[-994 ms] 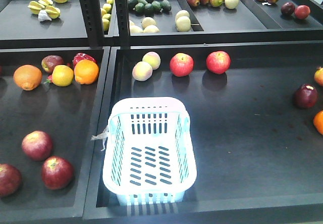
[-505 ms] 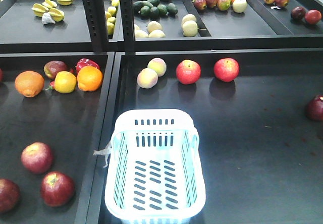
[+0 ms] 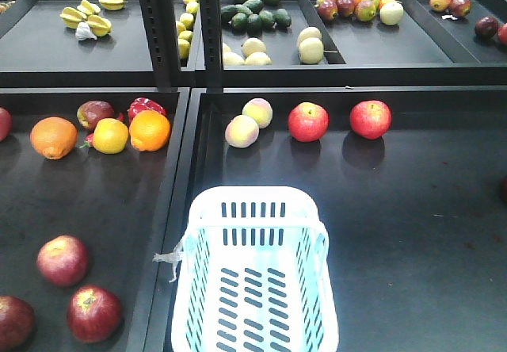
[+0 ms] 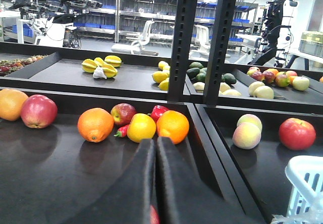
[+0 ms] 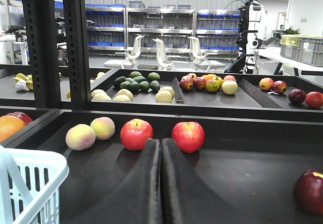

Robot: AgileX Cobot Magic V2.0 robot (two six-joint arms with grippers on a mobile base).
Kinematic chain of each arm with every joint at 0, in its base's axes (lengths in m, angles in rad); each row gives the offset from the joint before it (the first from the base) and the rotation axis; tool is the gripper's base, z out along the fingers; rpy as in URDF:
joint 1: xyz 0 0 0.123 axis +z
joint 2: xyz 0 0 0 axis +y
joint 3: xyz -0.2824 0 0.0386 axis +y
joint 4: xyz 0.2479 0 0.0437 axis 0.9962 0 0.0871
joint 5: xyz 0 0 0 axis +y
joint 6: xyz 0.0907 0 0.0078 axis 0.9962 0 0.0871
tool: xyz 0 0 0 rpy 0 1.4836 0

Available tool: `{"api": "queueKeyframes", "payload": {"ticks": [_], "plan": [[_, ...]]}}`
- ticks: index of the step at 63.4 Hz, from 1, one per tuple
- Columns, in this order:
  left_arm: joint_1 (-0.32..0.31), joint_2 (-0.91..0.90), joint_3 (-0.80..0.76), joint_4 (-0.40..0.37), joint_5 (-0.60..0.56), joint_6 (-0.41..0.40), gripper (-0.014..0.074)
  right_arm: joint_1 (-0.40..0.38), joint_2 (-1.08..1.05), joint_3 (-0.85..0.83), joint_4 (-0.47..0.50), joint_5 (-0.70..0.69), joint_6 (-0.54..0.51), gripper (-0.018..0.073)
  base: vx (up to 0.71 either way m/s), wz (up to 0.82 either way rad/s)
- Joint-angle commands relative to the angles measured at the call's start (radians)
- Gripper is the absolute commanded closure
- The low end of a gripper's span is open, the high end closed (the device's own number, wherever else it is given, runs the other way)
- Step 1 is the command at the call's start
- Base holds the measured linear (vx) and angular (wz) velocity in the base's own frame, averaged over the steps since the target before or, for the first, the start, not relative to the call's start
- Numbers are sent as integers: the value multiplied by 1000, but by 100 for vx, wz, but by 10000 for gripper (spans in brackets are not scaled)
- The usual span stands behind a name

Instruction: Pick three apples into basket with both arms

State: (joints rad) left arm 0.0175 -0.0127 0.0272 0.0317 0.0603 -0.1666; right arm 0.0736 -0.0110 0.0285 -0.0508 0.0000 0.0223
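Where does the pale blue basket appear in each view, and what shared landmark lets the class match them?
Front view: the basket sits bottom centre, cut off by the lower edge.
Left wrist view: only its corner, bottom right.
Right wrist view: only its corner, bottom left.
Shared landmark: the two pale peaches beyond it, visible in all three.

A pale blue-white slotted plastic basket [image 3: 257, 196] is seen at the near edge of the right-hand black tray [image 3: 428, 233], its front cut off by the frame. Three dark red round apples [image 3: 94, 313] are laid in the left-hand black tray [image 3: 119, 201], well apart from the basket, the leftmost apple [image 3: 14, 321] partly cropped. A whitish scrap [image 3: 170, 257], possibly a tag, is seen just beside the basket's left rim.
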Motion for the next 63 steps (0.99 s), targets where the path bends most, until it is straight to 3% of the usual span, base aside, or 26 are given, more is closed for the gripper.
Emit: {"api": "queueKeyframes", "payload": {"ticks": [1, 36, 47, 53, 63], "plan": [[1, -1, 19, -6, -70, -2, 603, -4, 2, 14, -9, -71, -5, 568, 3, 3], [1, -1, 12, -6, -80, -1, 603, -4, 2, 14, -9, -71, -5, 568, 0, 0], [1, -1, 3, -6, -183, -1, 603, -4, 2, 14, -9, -71, -5, 568, 0, 0], [1, 4, -48, -5, -143, -1, 603, -4, 2, 14, -9, -71, -5, 568, 0, 0], [1, 89, -202, -5, 36, 1, 603, -4, 2, 14, -9, -71, -5, 568, 0, 0]]}}
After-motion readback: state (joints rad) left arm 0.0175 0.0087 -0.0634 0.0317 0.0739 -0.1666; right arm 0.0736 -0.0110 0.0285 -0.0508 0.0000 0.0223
